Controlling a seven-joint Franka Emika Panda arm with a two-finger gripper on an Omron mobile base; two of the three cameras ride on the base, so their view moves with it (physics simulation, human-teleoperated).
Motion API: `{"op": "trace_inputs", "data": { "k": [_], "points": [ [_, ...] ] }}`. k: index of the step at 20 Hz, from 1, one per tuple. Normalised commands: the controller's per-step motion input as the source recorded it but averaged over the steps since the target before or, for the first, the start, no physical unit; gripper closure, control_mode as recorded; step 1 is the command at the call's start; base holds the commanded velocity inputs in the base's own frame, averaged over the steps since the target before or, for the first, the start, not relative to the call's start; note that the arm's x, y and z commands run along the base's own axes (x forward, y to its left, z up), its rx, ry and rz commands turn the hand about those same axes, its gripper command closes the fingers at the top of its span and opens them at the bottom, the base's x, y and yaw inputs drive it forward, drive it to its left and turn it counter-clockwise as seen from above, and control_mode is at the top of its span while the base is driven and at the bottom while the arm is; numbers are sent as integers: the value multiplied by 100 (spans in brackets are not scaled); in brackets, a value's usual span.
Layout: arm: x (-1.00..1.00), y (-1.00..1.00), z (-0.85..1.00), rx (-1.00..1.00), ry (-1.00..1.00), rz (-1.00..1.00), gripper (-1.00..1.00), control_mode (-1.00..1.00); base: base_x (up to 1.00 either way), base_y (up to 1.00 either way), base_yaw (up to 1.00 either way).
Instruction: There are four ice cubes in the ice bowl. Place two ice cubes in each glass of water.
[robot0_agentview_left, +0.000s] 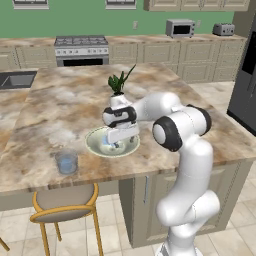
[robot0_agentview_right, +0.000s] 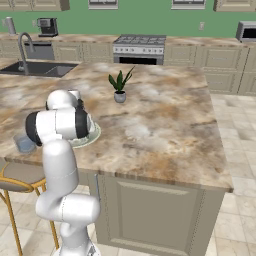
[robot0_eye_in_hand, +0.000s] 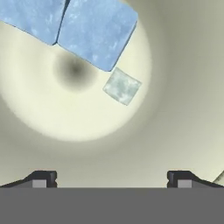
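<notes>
While the gripper (robot0_agentview_left: 116, 145) was held low inside the ice bowl (robot0_agentview_left: 95, 146), its fingers (robot0_eye_in_hand: 41, 178) were spread as wide as they go, and nothing was held between them. In the hand view, two ice cubes (robot0_eye_in_hand: 94, 33) were seen ahead of the fingers, side by side and touching, on the far side of the bowl's middle. A smaller, paler square (robot0_eye_in_hand: 122, 86) was seen nearer the fingers, just beside the big cube; whether it was another cube could not be told. No cube was between the fingers yet.

One glass of water (robot0_agentview_left: 66, 162) was seen on the table (robot0_agentview_left: 60, 100), off to the side of the bowl and apart from it. A plant pot (robot0_agentview_left: 117, 98) was seen behind the hand.

The cubes were judged to be very light, hard and slippery. It was thought that a cube could slide away on the smooth bowl if it was pushed from one side only. A cube would best be taken by two flat sides that face away from each other, with the fingers low on both sides. Because the two cubes were touching, the outer faces of one cube would be the easier ones to reach.
</notes>
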Motion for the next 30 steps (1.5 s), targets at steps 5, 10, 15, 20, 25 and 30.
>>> {"op": "trace_inputs", "data": {
  "k": [5, 10, 15, 20, 25, 30],
  "points": [
    [7, 16, -17, 0, -4, -9, -100, -100, 0, 0, 0],
    [11, 25, -9, 0, -6, -7, -100, -100, 0, 0, 0],
    [18, 5, -10, 0, -5, -5, -100, -100, 0, 0, 0],
    [17, 0, -12, -1, -1, -2, -100, -100, 0, 0, 0],
    [12, 0, -2, -1, -2, 0, -100, -100, 0, 0, 0],
    [8, -4, -3, 0, 0, 0, -100, -100, 0, 0, 0]
  ]
}}
